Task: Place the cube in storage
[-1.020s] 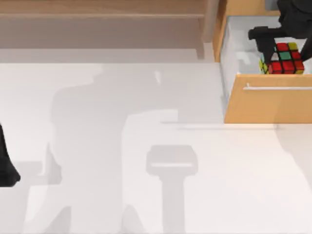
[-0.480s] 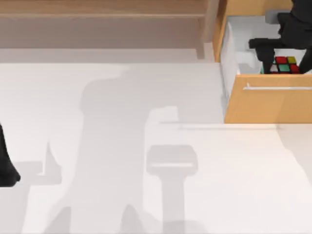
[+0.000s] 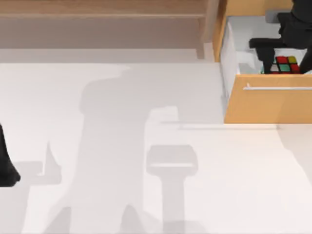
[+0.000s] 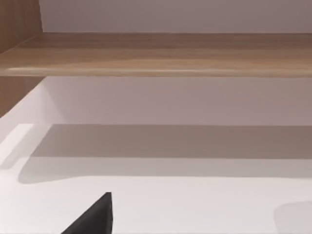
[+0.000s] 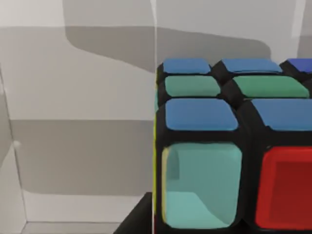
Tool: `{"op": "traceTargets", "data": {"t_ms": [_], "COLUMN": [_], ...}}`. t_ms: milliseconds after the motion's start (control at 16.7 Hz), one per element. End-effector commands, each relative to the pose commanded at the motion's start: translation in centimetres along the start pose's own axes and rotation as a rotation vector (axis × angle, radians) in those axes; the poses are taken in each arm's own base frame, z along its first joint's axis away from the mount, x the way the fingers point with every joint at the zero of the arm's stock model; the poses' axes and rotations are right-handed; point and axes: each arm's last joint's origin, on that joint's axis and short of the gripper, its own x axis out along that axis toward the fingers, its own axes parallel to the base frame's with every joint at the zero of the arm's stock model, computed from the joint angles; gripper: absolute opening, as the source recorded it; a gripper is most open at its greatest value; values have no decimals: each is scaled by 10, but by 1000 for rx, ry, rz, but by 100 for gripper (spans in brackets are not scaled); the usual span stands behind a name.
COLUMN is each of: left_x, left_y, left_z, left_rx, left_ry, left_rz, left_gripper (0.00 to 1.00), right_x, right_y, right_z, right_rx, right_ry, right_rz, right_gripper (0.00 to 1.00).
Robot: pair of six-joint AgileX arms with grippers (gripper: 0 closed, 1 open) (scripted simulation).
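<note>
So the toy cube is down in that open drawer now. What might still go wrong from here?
Seen from above, the right gripper sits low inside the drawer, right at the cube. If it rises without letting go, the cube may come back out. The arm could also knock the drawer's white wall, which is close by. The left arm is parked at the table's left edge.

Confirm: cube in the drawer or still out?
In. The cube sits low between the drawer box's white walls, behind its front panel, under the right gripper.
</note>
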Motion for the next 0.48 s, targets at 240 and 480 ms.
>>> {"op": "traceTargets", "data": {"t_ms": [240, 480], "left_x": [0, 0], "left_y": [0, 0], "left_z": [0, 0], "left_rx": [0, 0], "left_ry": [0, 0], "left_rz": [0, 0], "left_gripper": [100, 100], "right_x": [0, 0], "right_y": [0, 0], "right_z": [0, 0], "right_rx": [0, 0], "right_ry": [0, 0], "right_rz": [0, 0], "right_gripper": [98, 100]}}
